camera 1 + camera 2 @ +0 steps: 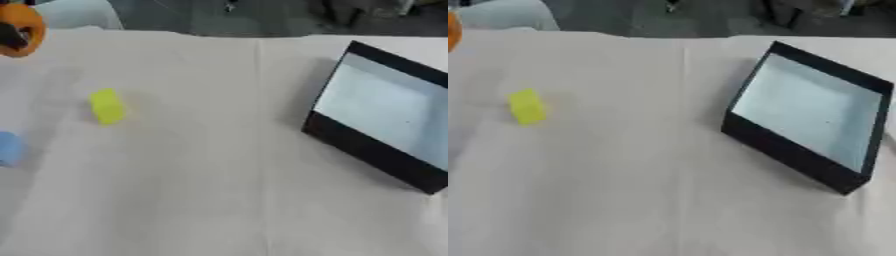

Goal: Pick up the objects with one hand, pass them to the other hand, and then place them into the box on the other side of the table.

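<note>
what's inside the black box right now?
Nothing visible: the black box shows only its bare pale floor. The near wall hides a strip of floor just behind it. The yellow block sits on the table, well to its left.

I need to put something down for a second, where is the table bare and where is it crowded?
The widest bare patch lies between the yellow block and the black box, running to the near edge. The table's left edge is busier: an orange thing held in the air by my left gripper and a blue thing nearer. The box's pale floor shows nothing in it.
</note>
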`<state>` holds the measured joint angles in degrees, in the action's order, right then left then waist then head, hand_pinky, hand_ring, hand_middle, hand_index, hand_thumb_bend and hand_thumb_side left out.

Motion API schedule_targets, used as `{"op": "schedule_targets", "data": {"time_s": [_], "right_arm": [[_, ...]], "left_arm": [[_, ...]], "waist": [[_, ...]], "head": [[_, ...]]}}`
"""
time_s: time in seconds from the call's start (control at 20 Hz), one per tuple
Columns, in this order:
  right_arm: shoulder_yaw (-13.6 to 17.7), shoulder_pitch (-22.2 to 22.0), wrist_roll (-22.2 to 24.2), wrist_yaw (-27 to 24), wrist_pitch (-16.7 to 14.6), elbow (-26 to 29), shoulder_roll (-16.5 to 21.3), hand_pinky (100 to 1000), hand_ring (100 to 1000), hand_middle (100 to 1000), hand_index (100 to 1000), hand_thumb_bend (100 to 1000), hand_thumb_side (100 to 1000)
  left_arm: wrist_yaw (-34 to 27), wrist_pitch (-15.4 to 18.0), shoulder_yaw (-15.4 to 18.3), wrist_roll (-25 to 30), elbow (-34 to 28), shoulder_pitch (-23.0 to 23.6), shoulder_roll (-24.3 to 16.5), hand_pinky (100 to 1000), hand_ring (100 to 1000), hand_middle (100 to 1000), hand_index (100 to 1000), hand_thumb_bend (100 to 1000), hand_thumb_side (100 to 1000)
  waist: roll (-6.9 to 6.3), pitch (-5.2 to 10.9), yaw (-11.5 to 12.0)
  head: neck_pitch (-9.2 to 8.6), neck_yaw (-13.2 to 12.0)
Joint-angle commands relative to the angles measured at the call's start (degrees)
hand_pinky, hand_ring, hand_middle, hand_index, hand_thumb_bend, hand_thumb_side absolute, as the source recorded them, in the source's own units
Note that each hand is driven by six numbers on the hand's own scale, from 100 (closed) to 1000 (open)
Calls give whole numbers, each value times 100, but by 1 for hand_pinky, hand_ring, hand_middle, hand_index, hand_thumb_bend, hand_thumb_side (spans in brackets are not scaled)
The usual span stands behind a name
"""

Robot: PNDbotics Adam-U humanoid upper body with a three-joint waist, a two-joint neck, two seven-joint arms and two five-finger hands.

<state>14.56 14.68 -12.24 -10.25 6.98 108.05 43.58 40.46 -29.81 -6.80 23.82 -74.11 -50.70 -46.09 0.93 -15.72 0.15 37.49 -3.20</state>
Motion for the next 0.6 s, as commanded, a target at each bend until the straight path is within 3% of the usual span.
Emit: {"op": "schedule_targets", "data": {"time_s": [0.05, 0.3, 0.6], "right_arm": [[-193, 349, 231, 239, 97, 29, 536, 1000, 1000, 1000, 1000, 100, 491], [-968, 1343, 1197, 1079, 433, -304, 798, 991, 1000, 1000, 1000, 100, 350], [-1700, 2326, 2050, 1574, 450, -562, 178, 997, 1000, 1000, 1000, 100, 346]], "left_arm": [[-604, -97, -73, -83, -827, 83, -152, 645, 512, 431, 594, 100, 100], [-1282, -155, -248, -705, -1847, 596, 499, 646, 497, 417, 595, 100, 134], [-1526, 133, -439, -1855, -2818, 1225, 1378, 646, 488, 408, 600, 100, 172]], "waist": [[-84, 248, -1], [-65, 358, -18], [-54, 425, -66]], "head": [[-44, 68], [-77, 142], [4, 309]]}}
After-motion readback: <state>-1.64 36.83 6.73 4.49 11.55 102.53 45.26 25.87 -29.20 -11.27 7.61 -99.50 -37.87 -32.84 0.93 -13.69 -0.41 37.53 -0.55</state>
